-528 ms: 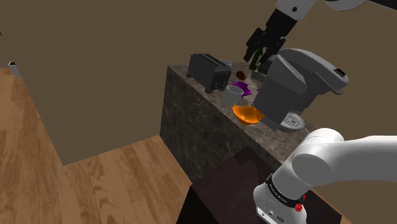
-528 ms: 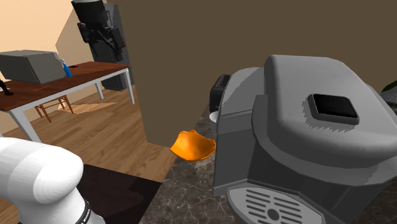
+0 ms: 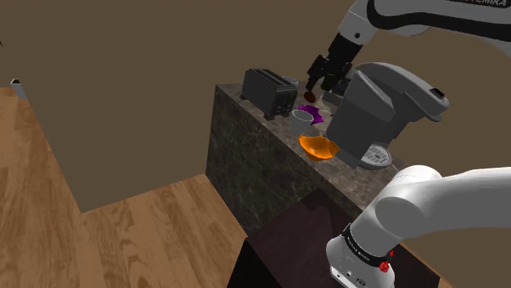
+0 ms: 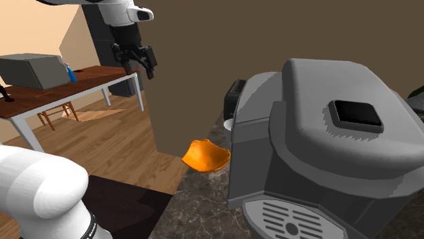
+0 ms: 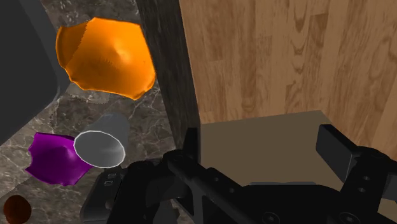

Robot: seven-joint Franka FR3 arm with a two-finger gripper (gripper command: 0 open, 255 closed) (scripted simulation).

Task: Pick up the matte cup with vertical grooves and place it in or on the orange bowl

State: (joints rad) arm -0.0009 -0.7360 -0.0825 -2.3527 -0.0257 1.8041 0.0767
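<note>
The grey cup (image 3: 301,123) stands upright on the dark stone counter (image 3: 246,139), between a purple bowl-like thing (image 3: 310,110) and the orange bowl (image 3: 318,147). My gripper (image 3: 321,78) hangs out past the counter's edge, on the floor side, higher than the cup. In the wrist view the cup (image 5: 102,144) lies off to the side of my open fingers (image 5: 336,145), with the orange bowl (image 5: 105,56) beyond it. Nothing is between the fingers. The second exterior view has the gripper (image 4: 138,64) high up and to the left of the orange bowl (image 4: 206,155).
A big grey coffee machine (image 3: 381,110) stands right beside the orange bowl and hides most of the cup in the second exterior view. A dark toaster (image 3: 269,90) sits at the counter's far corner. A small brown object (image 5: 14,209) lies by the purple thing (image 5: 54,159). Wooden floor lies past the counter edge.
The arm has swung down and toward the shoulder view's left, bringing the gripper lower out past the counter's edge. The cup and bowl have not moved.
</note>
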